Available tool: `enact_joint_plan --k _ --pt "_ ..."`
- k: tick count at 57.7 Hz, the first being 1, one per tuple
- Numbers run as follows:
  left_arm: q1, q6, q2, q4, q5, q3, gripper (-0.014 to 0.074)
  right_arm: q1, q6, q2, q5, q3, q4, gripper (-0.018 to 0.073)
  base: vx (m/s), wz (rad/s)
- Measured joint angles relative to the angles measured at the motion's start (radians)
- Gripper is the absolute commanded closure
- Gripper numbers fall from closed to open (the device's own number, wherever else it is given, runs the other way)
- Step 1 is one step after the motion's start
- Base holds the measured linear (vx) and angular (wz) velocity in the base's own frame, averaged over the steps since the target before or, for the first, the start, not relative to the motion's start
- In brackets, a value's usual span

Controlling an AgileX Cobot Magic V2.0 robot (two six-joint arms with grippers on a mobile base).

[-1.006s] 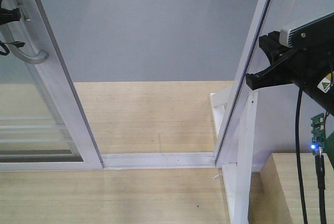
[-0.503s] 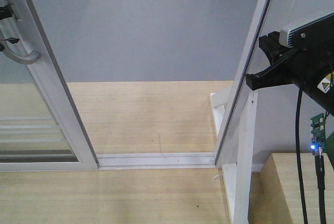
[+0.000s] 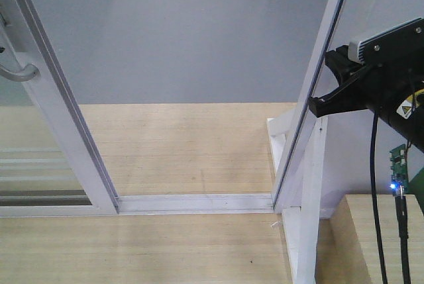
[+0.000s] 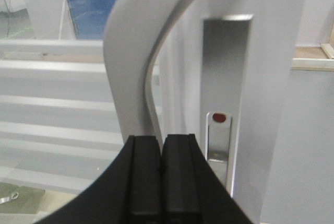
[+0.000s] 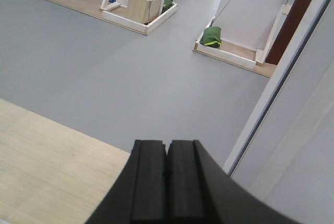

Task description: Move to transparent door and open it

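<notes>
The transparent door (image 3: 50,105), a glass panel in a white frame with thin horizontal bars, stands at the far left of the front view, leaving a wide gap. Its curved silver handle (image 3: 16,72) is just inside the left edge. In the left wrist view the handle (image 4: 130,51) fills the top and runs down right behind my left gripper (image 4: 162,139), whose pads are shut together. I cannot tell if they touch it. A silver lock plate (image 4: 225,78) sits beside it. My right gripper (image 5: 167,144) is shut on nothing, and it hangs by the right jamb (image 3: 318,103).
The white right jamb (image 3: 328,46) and its slanted brace (image 3: 308,218) stand beside my right arm. A floor track (image 3: 199,202) crosses the opening. A wooden platform (image 3: 364,231) lies at the lower right. Beyond are grey floor, a wooden box (image 5: 143,7) and green bags (image 5: 211,37).
The door and its handle have slid further left, widening the opening. My left gripper has left the front view. The right arm has shifted slightly left.
</notes>
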Motion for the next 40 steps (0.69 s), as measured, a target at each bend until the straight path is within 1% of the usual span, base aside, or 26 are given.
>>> enact_joint_plan --k 9,18,22,29,34,40 --pt "0.000 0.001 -0.066 0.003 0.011 0.056 0.0603 0.000 0.003 0.000 0.000 0.000 0.002 0.0565 0.00 0.00" --pt "-0.006 0.001 -0.150 0.010 0.042 0.152 0.0603 0.000 0.016 -0.014 0.003 0.000 0.017 0.0565 0.00 0.00" --pt "-0.016 -0.004 -0.201 0.027 0.048 0.197 0.0603 0.000 0.016 -0.037 0.014 0.000 0.029 0.0565 0.00 0.00" --pt "-0.056 -0.019 -0.309 0.094 0.063 0.261 0.0603 0.000 0.013 -0.094 0.053 0.000 0.062 0.0565 0.00 0.00" --pt "-0.094 -0.067 -0.382 0.137 0.078 0.291 0.0603 0.000 0.004 -0.146 0.090 0.000 0.088 0.0565 0.00 0.00" --pt "-0.148 -0.163 -0.468 0.205 0.131 0.316 0.0603 0.000 0.000 -0.210 0.144 0.000 0.109 0.0564 0.00 0.00"
